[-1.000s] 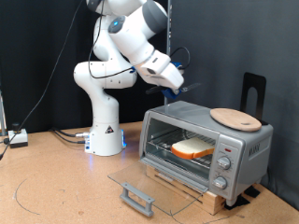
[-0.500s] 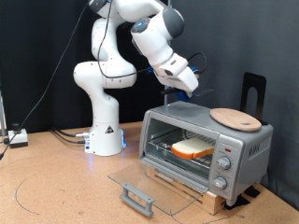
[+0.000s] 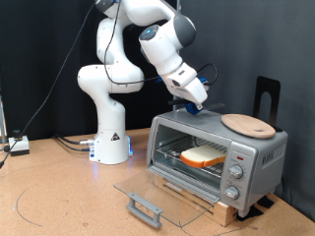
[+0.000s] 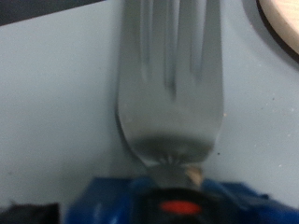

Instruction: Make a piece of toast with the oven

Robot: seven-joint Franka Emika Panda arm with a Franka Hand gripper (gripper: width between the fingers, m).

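While the oven [image 3: 215, 149] is standing on the table [image 3: 59, 192] with its glass door [image 3: 156, 194] folded down flat, the piece of toast [image 3: 204, 155] is lying inside on the wire rack, towards the front of the chamber. The slice is showing a pale top and a golden-orange crust along its near edge; it is looking thick, roughly square and intact.

The claw [image 3: 193, 106] is hovering just above the oven's roof, near its rear corner at the exterior view's left, and well apart from the slice below. In the wrist view a metal fork [image 4: 170, 79] is projecting from the hand over the grey oven top, its handle disappearing into the blue fitting at the base; whether the fingers are clenched on that handle or the fork is fixed there, I cannot tell, as no fingertip is showing.

A round wooden board [image 3: 248, 124] is resting on the roof towards the exterior view's right, and its edge is also entering the corner of the wrist view.

Judgement: the bread is appearing already loaded, with the door not yet closed. Any work here with the fork is calling for a level tool, a path clear of the board, and contact with the slice from the open front rather than from above.
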